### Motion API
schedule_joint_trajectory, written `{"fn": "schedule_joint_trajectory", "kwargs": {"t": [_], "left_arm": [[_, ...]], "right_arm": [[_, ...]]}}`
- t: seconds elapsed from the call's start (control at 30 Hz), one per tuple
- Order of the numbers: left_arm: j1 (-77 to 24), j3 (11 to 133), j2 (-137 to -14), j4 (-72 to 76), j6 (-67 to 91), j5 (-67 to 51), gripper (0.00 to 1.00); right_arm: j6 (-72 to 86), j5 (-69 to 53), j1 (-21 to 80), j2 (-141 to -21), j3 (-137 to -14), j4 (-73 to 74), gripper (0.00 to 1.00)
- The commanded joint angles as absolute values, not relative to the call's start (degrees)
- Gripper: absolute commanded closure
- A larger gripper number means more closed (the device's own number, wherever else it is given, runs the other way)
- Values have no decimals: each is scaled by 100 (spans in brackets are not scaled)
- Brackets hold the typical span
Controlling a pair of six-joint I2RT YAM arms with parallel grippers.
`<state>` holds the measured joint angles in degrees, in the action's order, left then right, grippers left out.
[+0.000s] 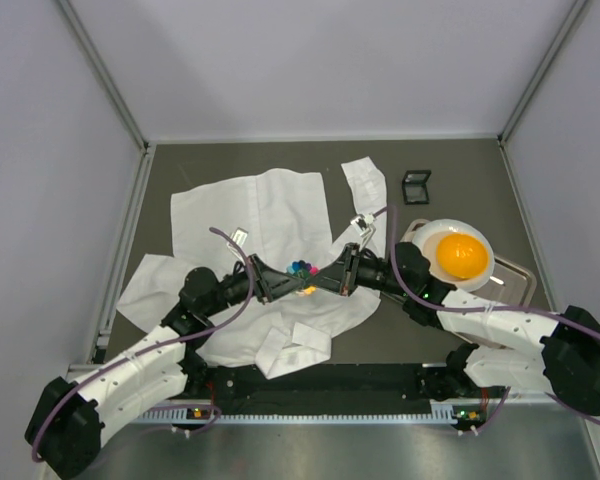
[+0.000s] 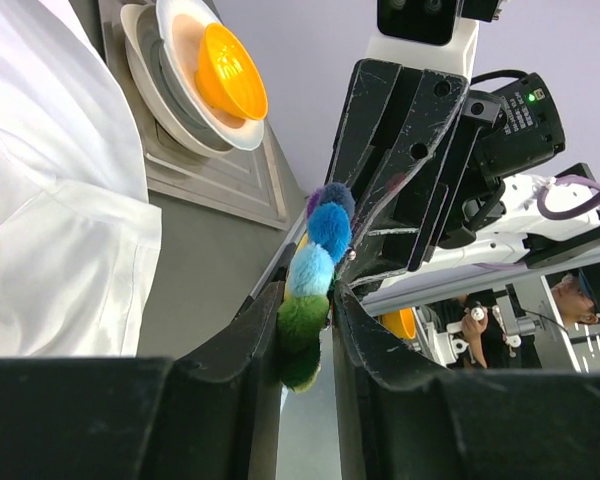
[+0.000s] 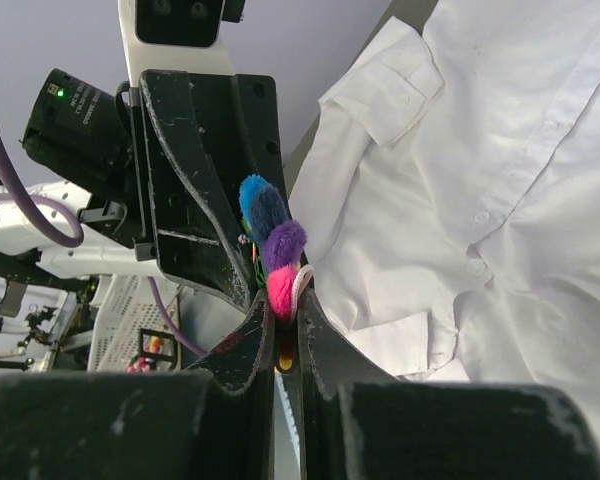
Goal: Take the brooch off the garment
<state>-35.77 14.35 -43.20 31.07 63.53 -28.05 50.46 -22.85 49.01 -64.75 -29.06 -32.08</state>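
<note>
The brooch (image 1: pixel 302 268), a small flower of fuzzy coloured petals, is held up between my two grippers over the middle of the garment (image 1: pixel 250 210), a white collared shirt spread on the table. My left gripper (image 1: pixel 280 280) comes from the left and is shut on the green petals (image 2: pixel 302 318). From the right, my right gripper (image 1: pixel 330 275) pinches the pink petal (image 3: pixel 281 287) and a pale loop. The left wrist view shows blue, light blue and green petals of the brooch (image 2: pixel 315 265) with the right gripper's fingers (image 2: pixel 400 130) just behind. The shirt (image 3: pixel 500 180) lies below.
An orange bowl (image 1: pixel 460 255) sits on a white plate (image 1: pixel 480 282) on a metal tray (image 1: pixel 517 272) at the right. A small black box (image 1: pixel 416 186) lies at the back right. White walls with metal rails close in the table on three sides.
</note>
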Motion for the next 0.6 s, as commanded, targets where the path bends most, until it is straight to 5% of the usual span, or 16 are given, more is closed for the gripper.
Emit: {"fn": "schedule_joint_trajectory", "kwargs": {"t": [0.0,0.57], "left_arm": [[-3595,1617,-4430,3349,6161,-3111,73],[-3595,1758,-4526,3296,6038,-3366,67]], "right_arm": [[4913,-2461,4957,-6460,-3217,-3533,100],[4843,-2610,5010,-6539,-3261,-3542,100]]}}
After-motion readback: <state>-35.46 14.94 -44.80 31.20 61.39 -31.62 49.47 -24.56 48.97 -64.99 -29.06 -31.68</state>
